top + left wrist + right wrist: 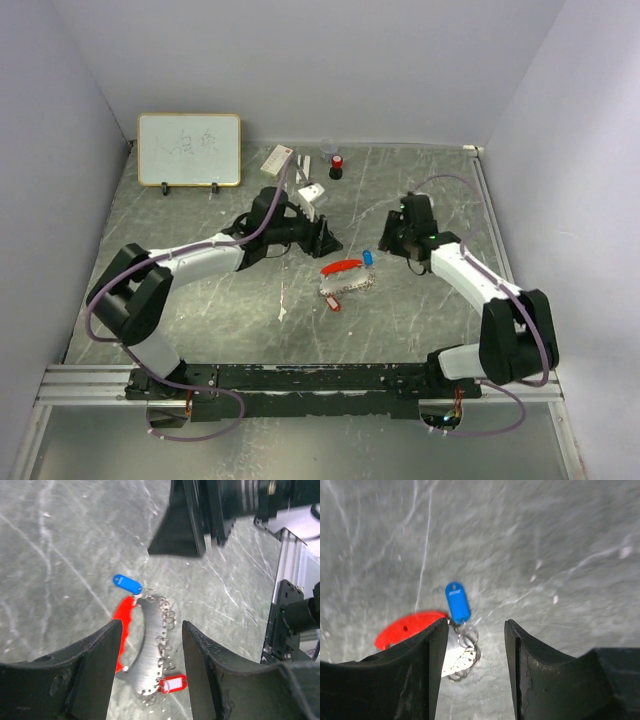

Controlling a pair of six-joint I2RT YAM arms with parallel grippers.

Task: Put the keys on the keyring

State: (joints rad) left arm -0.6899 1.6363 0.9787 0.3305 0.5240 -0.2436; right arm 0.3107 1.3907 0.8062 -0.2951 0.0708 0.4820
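Observation:
The keyring lies flat mid-table: a curved red strap (342, 267) beside a grey metal strip (149, 645) edged with small rings (166, 625). The blue key (368, 257) rests at the far end of the strip, touching a ring (468, 639). At the near end the red key (173, 684) meets another ring. My left gripper (326, 241) hangs open just behind the strap, and its wrist view shows the strip below the gap (151, 626). My right gripper (384, 246) is open beside the blue key (457, 602), holding nothing.
A whiteboard (189, 149) stands at the back left. A small red-and-black bottle (336, 166), a clear cup (329, 150) and two white boxes (277, 158) (311, 193) sit behind the left gripper. Walls close in on three sides.

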